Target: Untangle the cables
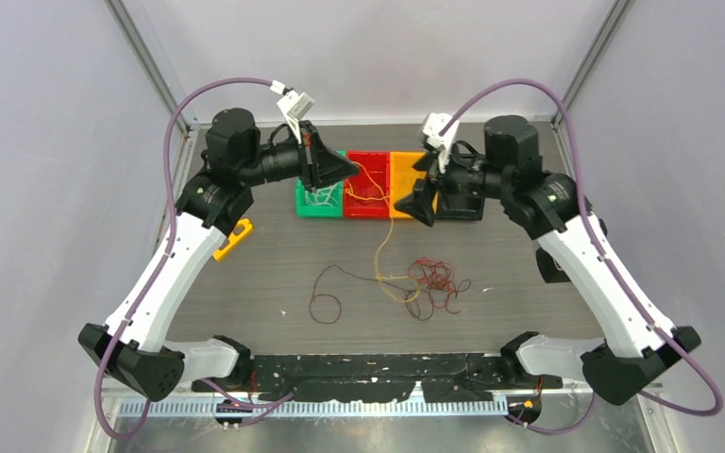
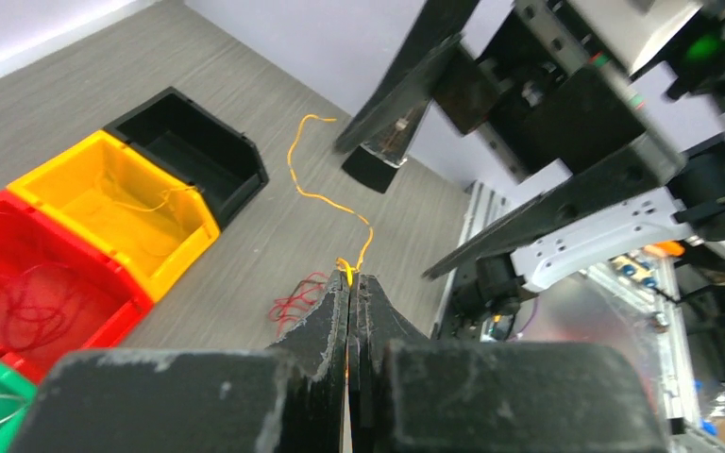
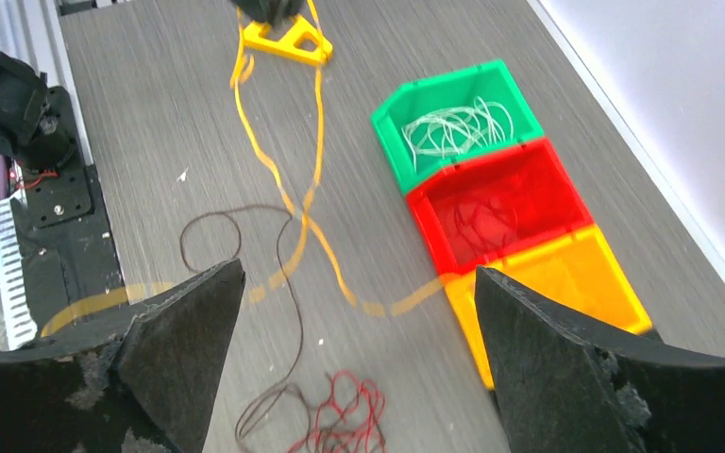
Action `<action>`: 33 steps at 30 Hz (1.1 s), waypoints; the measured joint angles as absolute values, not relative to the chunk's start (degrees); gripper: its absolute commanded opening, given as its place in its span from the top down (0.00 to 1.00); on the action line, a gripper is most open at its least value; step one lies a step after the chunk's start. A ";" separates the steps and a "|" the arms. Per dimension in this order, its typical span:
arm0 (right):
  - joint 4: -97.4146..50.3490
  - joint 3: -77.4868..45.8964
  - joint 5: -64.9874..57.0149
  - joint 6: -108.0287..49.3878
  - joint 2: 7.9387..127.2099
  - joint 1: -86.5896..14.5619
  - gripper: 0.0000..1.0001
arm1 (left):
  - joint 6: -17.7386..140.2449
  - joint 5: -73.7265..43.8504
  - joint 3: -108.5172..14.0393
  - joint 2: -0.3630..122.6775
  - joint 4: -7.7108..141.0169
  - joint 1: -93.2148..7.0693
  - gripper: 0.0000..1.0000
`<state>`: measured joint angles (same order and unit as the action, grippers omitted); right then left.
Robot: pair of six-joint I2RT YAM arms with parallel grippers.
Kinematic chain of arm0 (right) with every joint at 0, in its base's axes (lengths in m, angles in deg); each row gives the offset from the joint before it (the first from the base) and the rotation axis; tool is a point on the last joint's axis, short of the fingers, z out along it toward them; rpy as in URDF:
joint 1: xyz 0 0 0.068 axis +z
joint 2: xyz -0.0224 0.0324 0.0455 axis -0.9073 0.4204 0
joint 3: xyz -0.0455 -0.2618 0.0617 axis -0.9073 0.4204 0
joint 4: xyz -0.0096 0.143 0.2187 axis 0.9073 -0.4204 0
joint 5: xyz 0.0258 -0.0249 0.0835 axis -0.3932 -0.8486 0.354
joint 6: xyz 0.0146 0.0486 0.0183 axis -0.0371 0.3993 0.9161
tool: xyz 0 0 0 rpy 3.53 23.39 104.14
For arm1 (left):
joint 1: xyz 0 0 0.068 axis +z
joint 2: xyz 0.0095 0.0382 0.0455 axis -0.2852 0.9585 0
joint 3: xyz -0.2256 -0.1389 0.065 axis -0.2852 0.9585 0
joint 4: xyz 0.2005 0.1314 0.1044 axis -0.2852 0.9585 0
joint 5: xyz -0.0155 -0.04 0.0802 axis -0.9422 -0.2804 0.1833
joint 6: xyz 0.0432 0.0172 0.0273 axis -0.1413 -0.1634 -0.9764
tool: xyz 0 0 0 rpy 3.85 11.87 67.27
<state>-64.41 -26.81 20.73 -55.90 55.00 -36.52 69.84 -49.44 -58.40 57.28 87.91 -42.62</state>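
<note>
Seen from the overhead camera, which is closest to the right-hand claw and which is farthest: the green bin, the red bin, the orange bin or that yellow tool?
From the right gripper, in the top view:
1. Orange bin, right at its fingers.
2. Red bin, next over to the left.
3. Green bin, at the left end of the row.
4. Yellow tool, farther left, apart from the bins.

Four bins in one row: green bin (image 3: pixel 389 149), red bin (image 3: pixel 429 236), orange bin (image 3: pixel 614 274), black bin (image 2: pixel 198 151). Two arms: left arm (image 1: pixel 160 274), right arm (image 1: pixel 604 274). Two grippers: left gripper (image 2: pixel 351 279), right gripper (image 3: pixel 359 272). One yellow plastic piece (image 3: pixel 288 42). Cables (image 1: pixel 429 283): too tangled to count; one yellow-orange wire (image 1: pixel 378 247) hangs from the left gripper and one dark brown loop (image 1: pixel 324 307) lies apart
</note>
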 measured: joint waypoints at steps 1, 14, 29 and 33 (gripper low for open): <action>-62.20 -26.55 20.86 -55.77 56.08 -35.54 0.02 | 71.15 -50.18 -58.40 57.85 86.91 -42.62 1.00; -52.65 -21.02 20.34 -61.41 61.87 -28.76 0.76 | 80.76 -54.23 -58.62 60.45 79.63 -40.36 1.00; -48.56 -19.77 18.90 -58.20 60.53 -28.87 0.95 | 85.44 -51.56 -54.03 57.74 75.24 -31.36 1.00; -44.43 -21.06 16.75 -53.11 58.74 -28.87 0.95 | 84.15 -48.81 -48.63 57.41 75.96 -30.92 1.00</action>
<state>-44.43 -21.06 16.75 -53.11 58.74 -28.87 84.15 -48.81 -48.63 57.41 75.96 -30.92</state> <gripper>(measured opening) 0.074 0.007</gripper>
